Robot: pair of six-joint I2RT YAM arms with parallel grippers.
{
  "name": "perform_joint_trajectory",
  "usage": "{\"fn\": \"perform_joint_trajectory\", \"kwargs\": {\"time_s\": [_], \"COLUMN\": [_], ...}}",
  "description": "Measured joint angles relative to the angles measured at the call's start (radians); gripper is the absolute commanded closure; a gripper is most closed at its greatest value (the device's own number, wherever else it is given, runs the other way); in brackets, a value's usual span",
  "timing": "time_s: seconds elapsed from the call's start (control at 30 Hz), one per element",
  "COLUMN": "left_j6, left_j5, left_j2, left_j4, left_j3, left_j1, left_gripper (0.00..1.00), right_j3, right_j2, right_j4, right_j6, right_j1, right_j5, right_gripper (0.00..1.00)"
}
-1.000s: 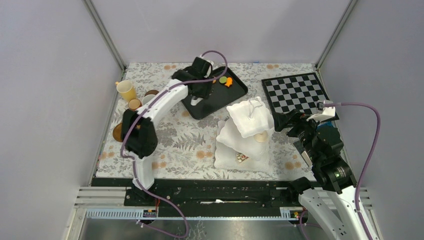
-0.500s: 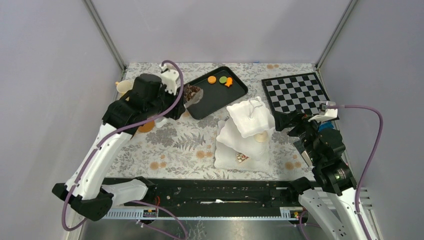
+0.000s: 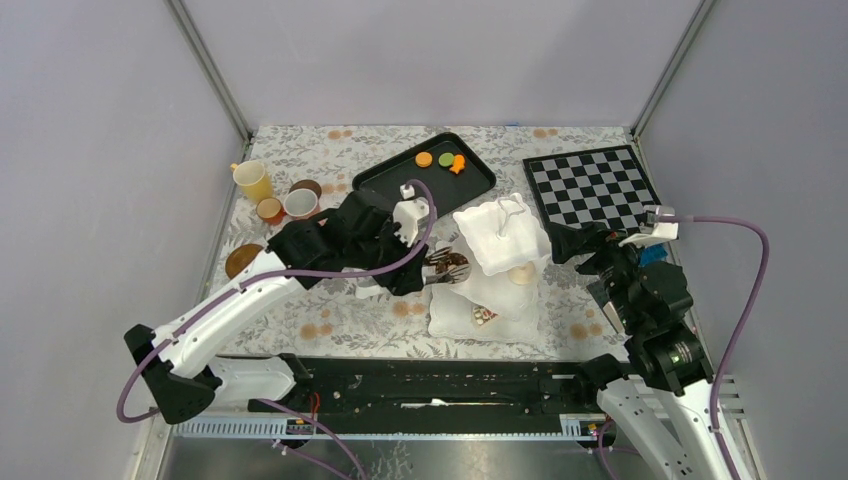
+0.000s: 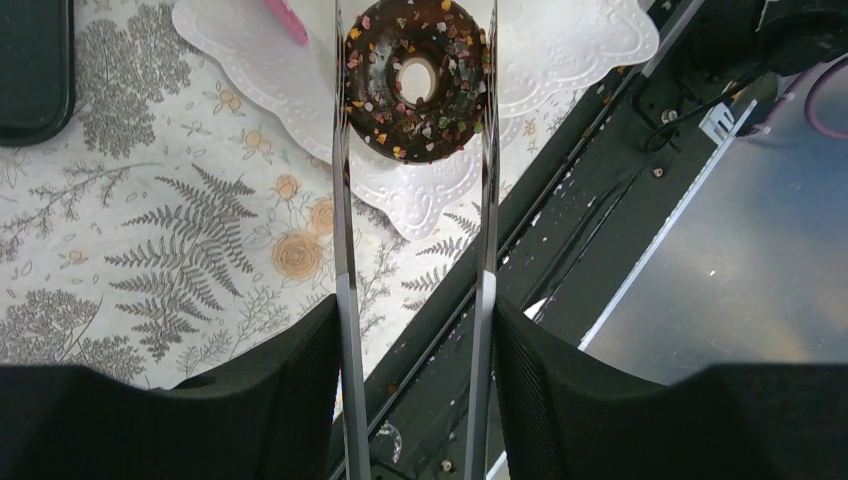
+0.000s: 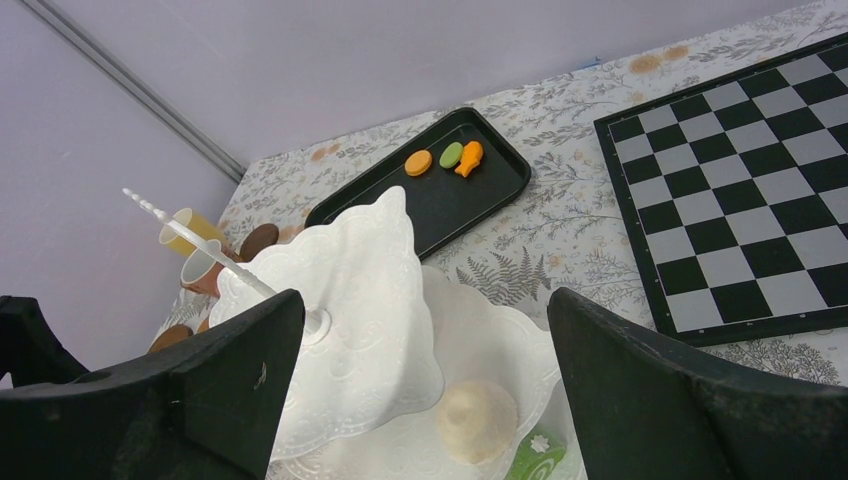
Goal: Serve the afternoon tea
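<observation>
1. The silver tongs (image 4: 343, 330) are squeezed between the two black fingers of the left claw (image 4: 415, 310).
2. A chocolate donut (image 4: 417, 135) with coloured sprinkles is pinched between the far tips of the tongs, straight ahead of the left claw.
3. The donut is seen over a wavy edge of the white stand (image 4: 580, 40), just past the left claw. Whether it touches the stand cannot be told.
4. The right claw (image 5: 422, 300) is spread wide, and nothing is held in it.
5. The top of the stand is seen right in front of the right claw. A small pale cake (image 5: 478, 418) is seen on a lower level.
6. A black tray (image 5: 440, 205) with orange and green macarons (image 5: 418, 161) is seen far ahead of the right claw, behind the stand.
7. A yellow cup (image 5: 190, 228) is seen ahead of the right claw, off to the left.
</observation>
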Motion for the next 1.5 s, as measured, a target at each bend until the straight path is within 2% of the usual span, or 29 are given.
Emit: {"fn": "perform_joint_trajectory", "kwargs": {"time_s": [0.23,0.47,0.77,1.13,1.3,1.5], "left_j6": [-0.022,-0.024,-0.021,-0.015,0.006,0.03], "left_j5": [-0.04,-0.074,-0.098,-0.134,-0.162,-0.213], "left_j2": [0.017,0.11,0.121,0.126,0.093,-0.058], "left_j4": [0.046,0.067,0.074,0.088,0.085,0.077], "left_j3": [0.002,0.026,0.026,0.026,0.026,0.026], "left_j1": [-0.034,-0.114,-0.128,-0.132,-0.132,-0.132], "left_gripper": [0.52,0.49,0.37,0.35,0.35,0.35], "right_j3": [0.0,-0.005,-0.006,-0.012,-0.012,-0.012], "right_j2": [-0.012,-0.015,-0.026,-0.029,-0.03,-0.029], "right_j4": [0.0,-0.002,-0.002,-0.005,-0.006,-0.006], "right_j6": [0.0,0.005,0.01,0.015,0.014,0.014], "right_j1": [0.0,0.0,0.0,0.0,0.0,0.0], "right_j5": [0.003,0.003,0.003,0.003,0.003,0.003], "right_gripper": [0.02,0.02,0.02,0.02,0.02,0.02]}}
